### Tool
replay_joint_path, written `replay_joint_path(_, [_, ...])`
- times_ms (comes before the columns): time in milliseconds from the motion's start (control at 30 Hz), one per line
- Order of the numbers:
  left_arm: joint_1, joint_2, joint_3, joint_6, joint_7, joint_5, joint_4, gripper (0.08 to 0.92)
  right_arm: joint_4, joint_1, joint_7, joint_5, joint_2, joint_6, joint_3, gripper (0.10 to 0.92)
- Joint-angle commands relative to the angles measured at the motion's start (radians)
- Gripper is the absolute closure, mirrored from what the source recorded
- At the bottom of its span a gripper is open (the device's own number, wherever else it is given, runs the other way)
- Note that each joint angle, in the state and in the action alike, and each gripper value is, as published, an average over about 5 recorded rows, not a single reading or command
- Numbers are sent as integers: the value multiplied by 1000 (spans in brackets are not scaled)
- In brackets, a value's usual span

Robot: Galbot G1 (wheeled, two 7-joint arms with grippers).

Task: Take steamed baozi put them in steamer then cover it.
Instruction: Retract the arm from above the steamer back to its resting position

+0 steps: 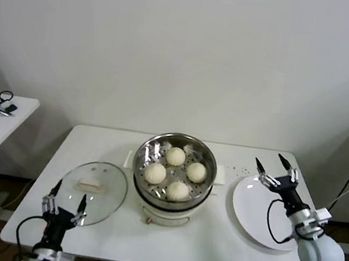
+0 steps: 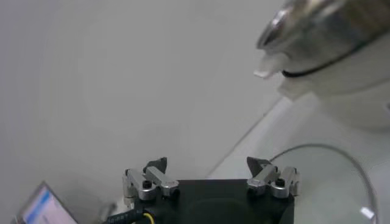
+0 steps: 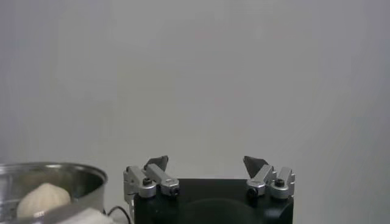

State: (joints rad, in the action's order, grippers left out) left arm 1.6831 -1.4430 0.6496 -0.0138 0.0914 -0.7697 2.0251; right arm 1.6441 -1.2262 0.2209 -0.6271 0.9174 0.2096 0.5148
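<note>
At the counter's (image 1: pixel 110 225) middle sits the steamer (image 1: pixel 178 145), all four steamed baozi (image 1: pixel 155 173) already resting on its perforated floor, so loading looks finished and only covering remains. Toward the left front edge the cover (image 1: pixel 94 187) lies flat, handle up, ready to be picked. Just at its near rim hovers the left claw (image 1: pixel 63 200), prongs apart and empty. Over the bare white plate (image 1: pixel 260 212) near the right edge, the right claw (image 1: pixel 272 163) hangs spread and empty.
</note>
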Motion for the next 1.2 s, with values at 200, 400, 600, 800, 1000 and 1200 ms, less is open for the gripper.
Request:
replay_joint_path(200, [-154, 69, -32, 35, -26, -623, -211, 177, -20, -156, 10, 71, 99, -30, 132, 203])
replay_joint_path(400, [-256, 51, -38, 43, 0, -714, -331, 177, -46, -150, 10, 103, 110, -25, 129, 203])
replay_joint_path(600, [-335, 56, -23, 48, 37, -745, -436, 177, -48, -154, 17, 114, 114, -28, 136, 203])
replay_joint_path(800, [-373, 64, -24, 57, 42, -745, -509, 177, -66, -130, 18, 133, 120, -29, 129, 203])
replay_joint_path(1000, [-398, 64, -23, 62, 77, -760, -566, 177, -81, -112, 19, 152, 125, -24, 118, 203])
replay_joint_path(1200, [-423, 67, -20, 61, 100, -753, -576, 177, -91, -105, 22, 171, 133, -19, 111, 203])
